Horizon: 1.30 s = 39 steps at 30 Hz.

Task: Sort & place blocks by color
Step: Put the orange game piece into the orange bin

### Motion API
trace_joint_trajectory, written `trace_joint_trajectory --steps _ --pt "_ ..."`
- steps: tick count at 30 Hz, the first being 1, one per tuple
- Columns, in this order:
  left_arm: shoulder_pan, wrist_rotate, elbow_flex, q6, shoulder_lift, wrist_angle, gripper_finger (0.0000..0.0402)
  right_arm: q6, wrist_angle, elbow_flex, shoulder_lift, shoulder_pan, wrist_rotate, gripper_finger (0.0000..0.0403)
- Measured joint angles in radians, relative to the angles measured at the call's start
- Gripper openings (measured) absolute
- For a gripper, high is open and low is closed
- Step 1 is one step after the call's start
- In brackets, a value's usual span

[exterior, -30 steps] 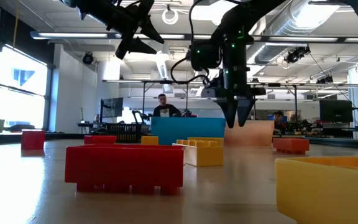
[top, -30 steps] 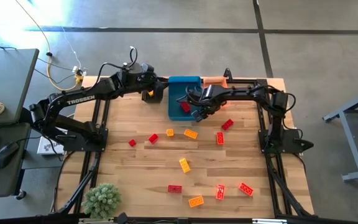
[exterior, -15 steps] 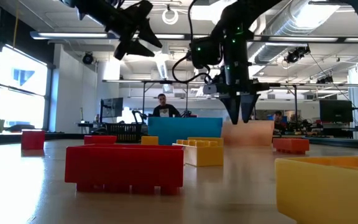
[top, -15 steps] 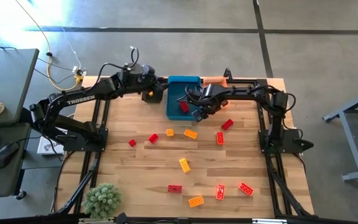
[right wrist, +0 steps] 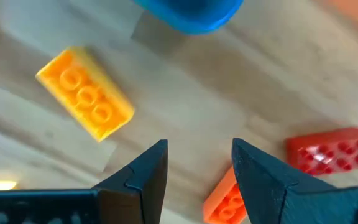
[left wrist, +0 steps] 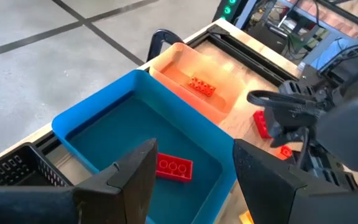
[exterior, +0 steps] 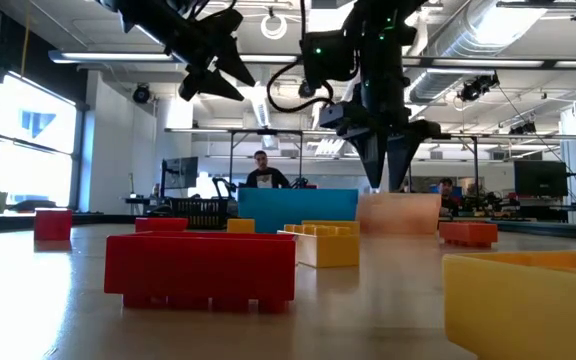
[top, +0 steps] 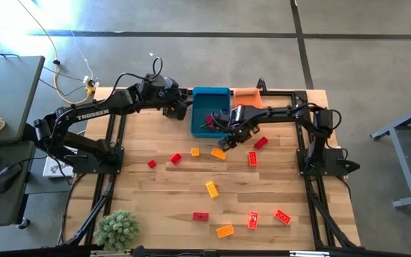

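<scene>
Red, orange and yellow blocks lie scattered on the wooden table [top: 155, 193]. My right gripper [top: 227, 137] [right wrist: 197, 165] points down, open and with nothing between its fingers, just past the near rim of the blue bin [top: 207, 107]. Under it lie a yellow block [right wrist: 86, 112], an orange block [right wrist: 224, 200] and a red block [right wrist: 331, 149]. My left gripper [top: 181, 108] [left wrist: 191, 180] hovers open at the blue bin's left side, slanting down. One red block [left wrist: 173, 168] lies flat in the blue bin. An orange block [left wrist: 201, 87] lies in the orange bin [top: 247, 96].
A black basket [left wrist: 8, 169] stands left of the blue bin, mostly under my left arm. More blocks lie farther toward the near edge, such as a yellow one [top: 211, 189] and a red one [top: 200, 216]. A small green plant [top: 117, 228] stands at the near left corner.
My right gripper has moved from above the blue bin toward the table's near edge, rising a little, and now hangs over the table beside the bin. Its fingers keep the same gap. My left gripper has tipped slightly in place.
</scene>
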Motion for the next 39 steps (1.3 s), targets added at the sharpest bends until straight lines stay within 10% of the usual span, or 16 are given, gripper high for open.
trace_joint_trajectory --steps 25,39 --pt "-0.087 0.033 0.000 0.061 0.000 -0.089 0.0200 0.310 -0.018 -0.003 -0.001 0.263 0.026 0.0197" --pt "-0.097 0.032 0.000 0.096 0.000 -0.089 0.0200 0.481 -0.324 -0.003 -0.001 0.367 0.112 0.0201"
